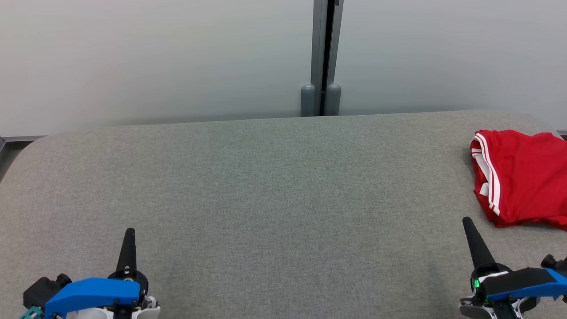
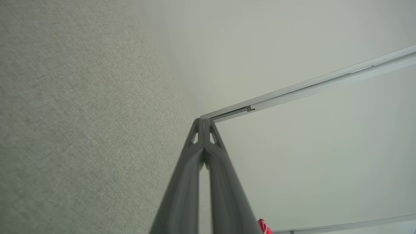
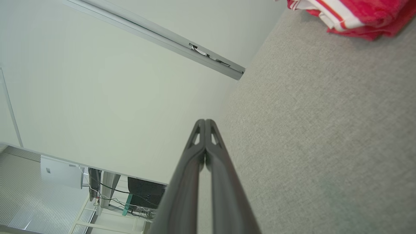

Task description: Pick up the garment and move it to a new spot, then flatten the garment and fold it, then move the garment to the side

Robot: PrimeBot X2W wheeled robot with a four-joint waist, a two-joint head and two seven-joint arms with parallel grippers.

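Red cloth with white stripes, the garment (image 1: 520, 177) lies folded at the far right of the grey fabric-covered table (image 1: 266, 177), running off the head view's right edge. My right gripper (image 1: 466, 220) is by far the nearer. The garment sits just ahead of its tip and to the right, near but not touching, with its striped edge running roughly away from me, much as my fingers point. My left gripper (image 1: 129, 230) rests well apart, across the whole table. Both have their fingers pressed together on nothing. I judge that any reach belongs to the right arm, forward and rightward.
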